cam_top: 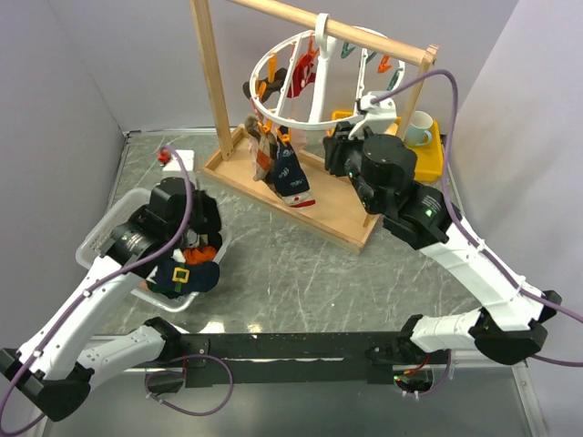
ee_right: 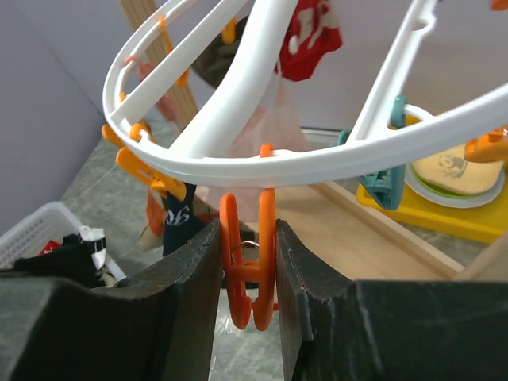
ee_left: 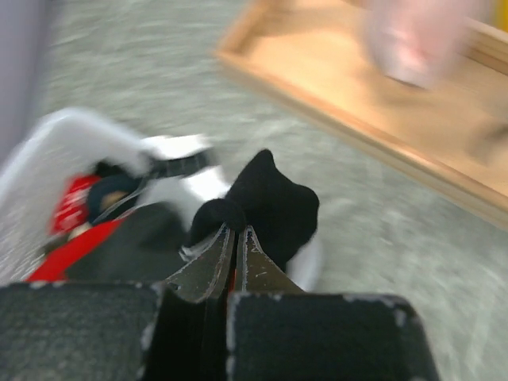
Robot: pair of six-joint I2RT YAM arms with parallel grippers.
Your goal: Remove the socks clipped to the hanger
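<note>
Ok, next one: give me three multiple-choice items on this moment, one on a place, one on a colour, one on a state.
1. Where is the white basket?
A) on the table beside the left arm
B) on the wooden rack
C) under the right arm

2. The clip pinched by the right tool is:
A) teal
B) orange
C) pink

3. The left tool is:
A) wide open
B) shut on nothing
C) shut on a black sock

Key: 1A, the top view shows it by that arm; 2B, orange plastic sits in its grip; 3C, black fabric is pinched at its tips.
</note>
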